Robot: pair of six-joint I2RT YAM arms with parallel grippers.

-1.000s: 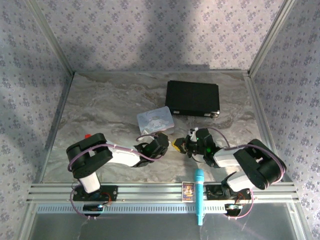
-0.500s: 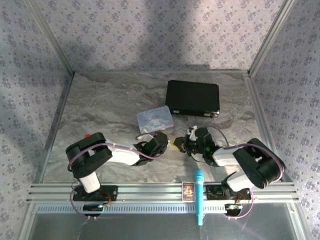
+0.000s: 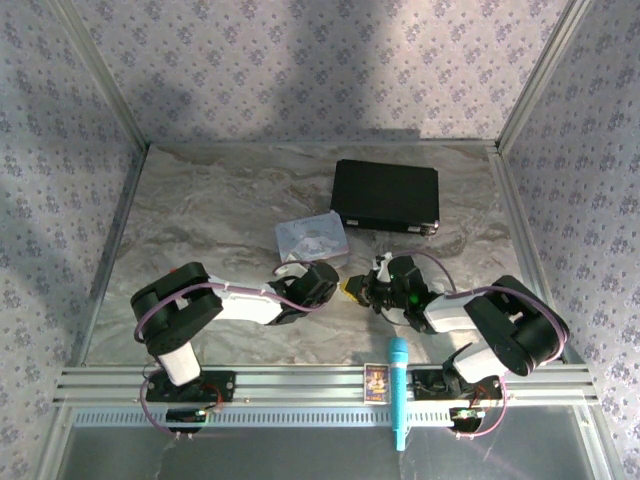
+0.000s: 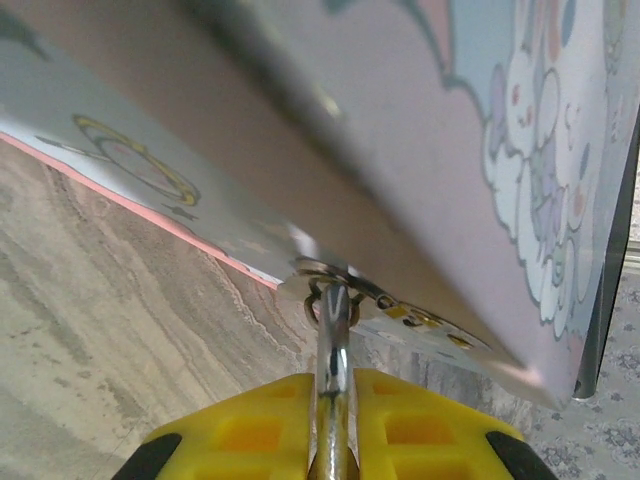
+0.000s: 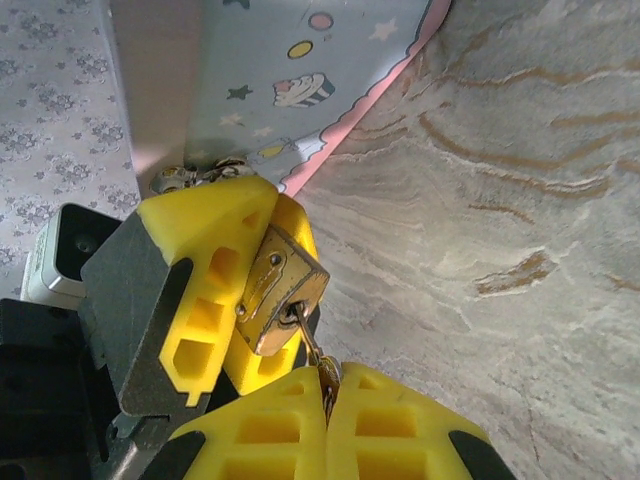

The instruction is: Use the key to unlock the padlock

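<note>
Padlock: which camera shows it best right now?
Right wrist: the padlock sits mid-frame, brass body clear, key in its keyhole, clamped by the left pincer. Left wrist shows a thin metal sliver of it edge-on; top external, a tiny speck.

Black-and-white arms (image 3: 250,308) carry looping purple cables (image 3: 140,320) and blocky yellow fingers (image 5: 270,430) with hollow cells.

Marble-look bench (image 3: 200,200): black case (image 3: 385,196) at back R, pastel tin (image 3: 312,238) by its near-L corner, sm red thing (image 3: 176,271) near L edge.
</note>
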